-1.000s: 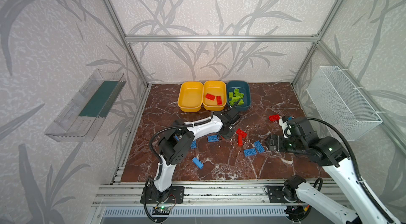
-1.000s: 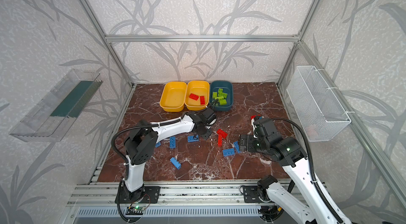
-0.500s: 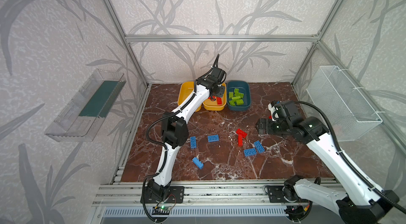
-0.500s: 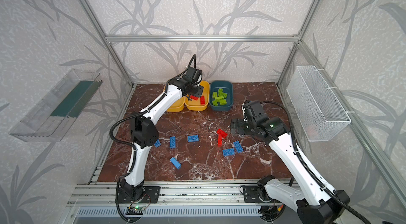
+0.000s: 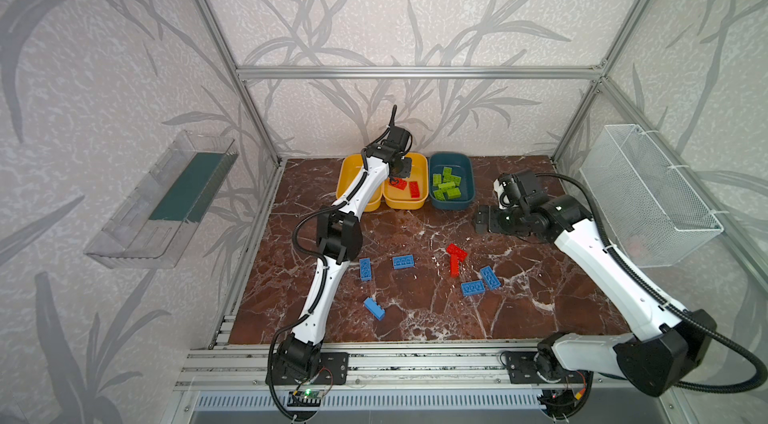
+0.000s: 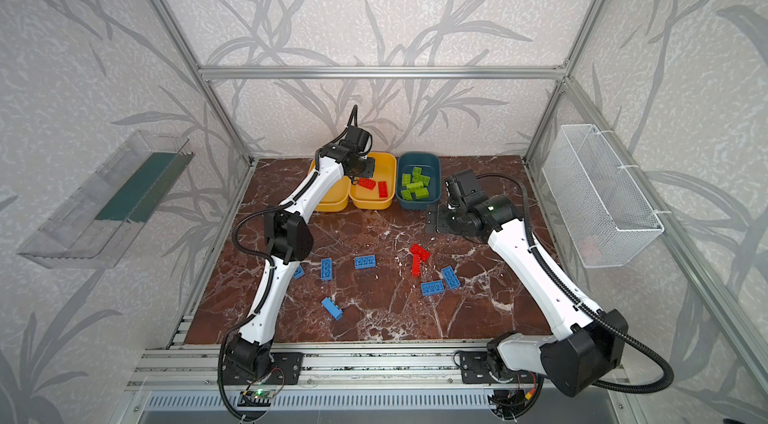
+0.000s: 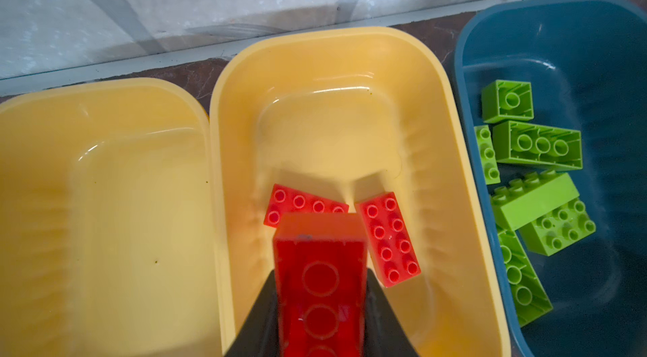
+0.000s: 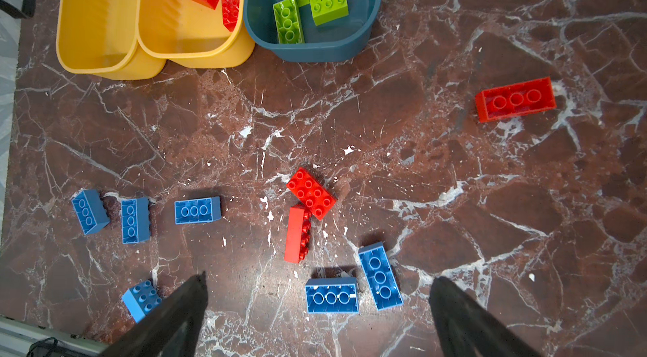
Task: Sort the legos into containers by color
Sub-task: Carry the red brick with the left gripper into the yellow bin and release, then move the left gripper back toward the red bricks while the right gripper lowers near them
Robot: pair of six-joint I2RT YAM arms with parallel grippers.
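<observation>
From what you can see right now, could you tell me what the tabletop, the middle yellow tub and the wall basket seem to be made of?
Tabletop: smooth red-brown marble or printed imitation, showing white veins. Middle yellow tub: glossy moulded plastic, with sheen on its rounded walls. Wall basket: white-coated wire mesh, likely metal; you see through it.

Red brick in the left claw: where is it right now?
In the left wrist view, the red brick is gripped in the left claw above the middle yellow tub, just over two other red bricks lying inside it.
</observation>
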